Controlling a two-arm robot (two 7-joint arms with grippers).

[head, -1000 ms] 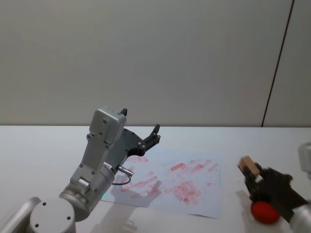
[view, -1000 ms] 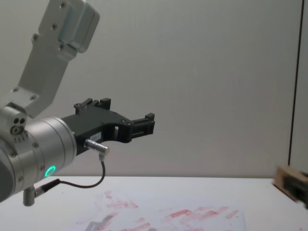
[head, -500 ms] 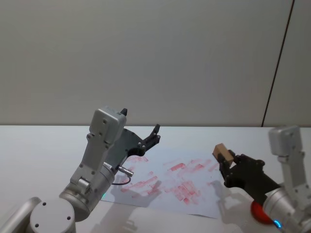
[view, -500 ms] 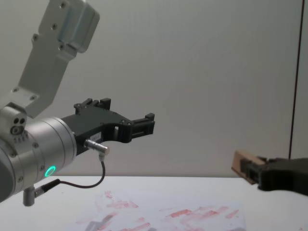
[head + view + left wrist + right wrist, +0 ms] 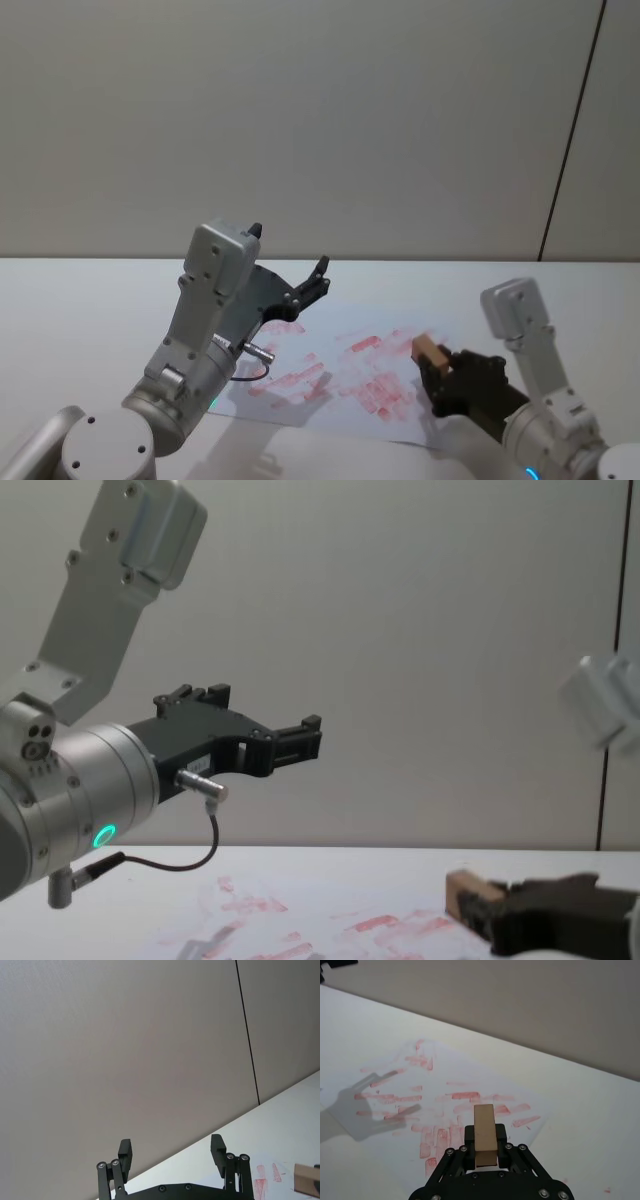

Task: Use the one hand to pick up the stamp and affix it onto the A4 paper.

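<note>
The stamp, a small light-brown rectangular block, is showing bare, matt wood, and the matt black right pincer clamping it is carrying small shiny metal screw heads. The A4 paper, a thin white sheet, is lying dull under smeared red-pink ink. The smooth white worktop is looking matt. The left arm's silver casing is looking satin, and its left pincer matt black.
</note>
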